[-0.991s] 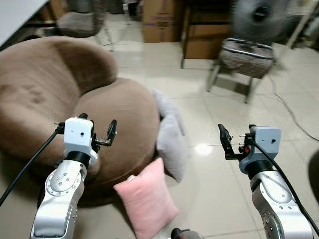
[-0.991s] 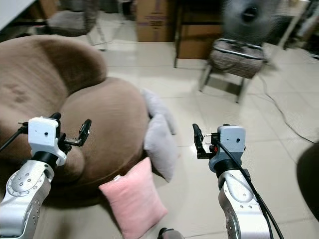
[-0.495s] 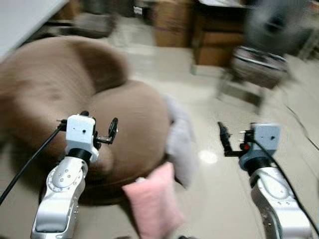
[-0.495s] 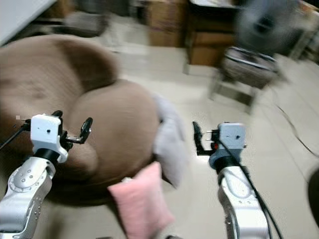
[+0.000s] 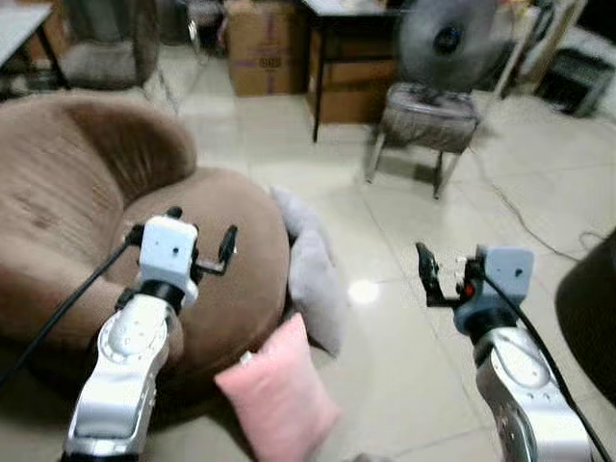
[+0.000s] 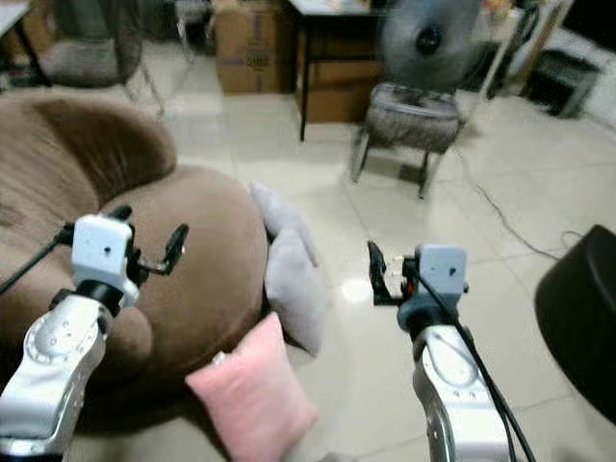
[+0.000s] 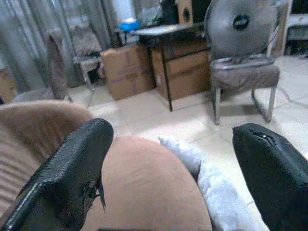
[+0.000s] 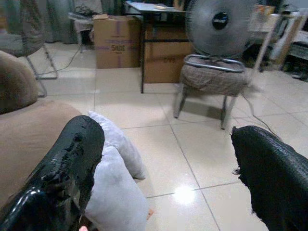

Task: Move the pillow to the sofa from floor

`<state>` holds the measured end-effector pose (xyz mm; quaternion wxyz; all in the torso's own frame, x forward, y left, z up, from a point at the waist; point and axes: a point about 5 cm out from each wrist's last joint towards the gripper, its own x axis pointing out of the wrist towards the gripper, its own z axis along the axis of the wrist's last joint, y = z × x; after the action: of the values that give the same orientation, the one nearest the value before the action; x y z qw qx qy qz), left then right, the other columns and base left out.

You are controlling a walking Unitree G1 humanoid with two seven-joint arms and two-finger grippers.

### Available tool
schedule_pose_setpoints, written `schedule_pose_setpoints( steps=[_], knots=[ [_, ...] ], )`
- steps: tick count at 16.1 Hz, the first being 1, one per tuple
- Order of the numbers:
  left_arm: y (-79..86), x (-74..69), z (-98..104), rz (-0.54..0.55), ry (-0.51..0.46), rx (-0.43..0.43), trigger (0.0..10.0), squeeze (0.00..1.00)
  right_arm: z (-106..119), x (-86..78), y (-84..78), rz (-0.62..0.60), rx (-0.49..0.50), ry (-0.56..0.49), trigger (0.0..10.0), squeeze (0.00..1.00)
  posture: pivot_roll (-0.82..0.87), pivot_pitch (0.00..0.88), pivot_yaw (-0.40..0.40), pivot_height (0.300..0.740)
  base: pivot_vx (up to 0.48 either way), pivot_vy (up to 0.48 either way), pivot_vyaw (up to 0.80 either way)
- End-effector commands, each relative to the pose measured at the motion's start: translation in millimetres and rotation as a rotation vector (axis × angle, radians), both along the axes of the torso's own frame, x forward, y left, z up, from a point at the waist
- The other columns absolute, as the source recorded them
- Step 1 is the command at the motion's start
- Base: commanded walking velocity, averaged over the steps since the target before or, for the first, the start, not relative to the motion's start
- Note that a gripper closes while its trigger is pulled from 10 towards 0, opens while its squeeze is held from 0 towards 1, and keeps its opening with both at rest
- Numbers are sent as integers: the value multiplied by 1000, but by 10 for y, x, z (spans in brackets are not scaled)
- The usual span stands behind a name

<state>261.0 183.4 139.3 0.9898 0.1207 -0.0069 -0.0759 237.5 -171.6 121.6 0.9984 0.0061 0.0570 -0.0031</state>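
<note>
Resting on tiled floor (image 5: 404, 231): pink pillow (image 5: 279, 393), beside brown sofa (image 5: 115, 231).
Left pincer (image 5: 197, 252) and right pincer (image 5: 433, 277): both spread apart, holding nothing; fan (image 5: 445, 38) behind.

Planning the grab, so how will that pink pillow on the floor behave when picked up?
The pink pillow looks plump and soft, so probably light and floppy, sagging around a pinch. It leans on the brown sofa, so a push may topple it flat.
</note>
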Motion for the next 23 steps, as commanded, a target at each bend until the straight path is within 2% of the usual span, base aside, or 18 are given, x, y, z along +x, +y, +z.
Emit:
schedule_pose_setpoints(
  steps=[1, 8, 20, 23],
  knots=[
    [-14, 2, -7, -14, -2, 3, 10000, 984, 3, -6, -42, -28, -5, -4, 10000, 0, 42, 0, 13, 740, 0, 0, 0],
    [1, 16, 3, -11, -4, -5, 10000, 976, -2, 13, -66, -65, 0, 1, 10000, 0, 46, 0, 16, 740, 0, 34, 0],
    [9, 41, -35, -11, 11, 2, 10000, 976, 13, 21, -62, -61, -6, 2, 10000, 0, 38, 0, 17, 740, 0, 363, 0],
    [3, 51, -32, -15, 10, 2, 10000, 976, 13, 25, -59, -60, 4, 2, 10000, 0, 37, 0, 19, 740, 0, 414, -800]
  ],
)
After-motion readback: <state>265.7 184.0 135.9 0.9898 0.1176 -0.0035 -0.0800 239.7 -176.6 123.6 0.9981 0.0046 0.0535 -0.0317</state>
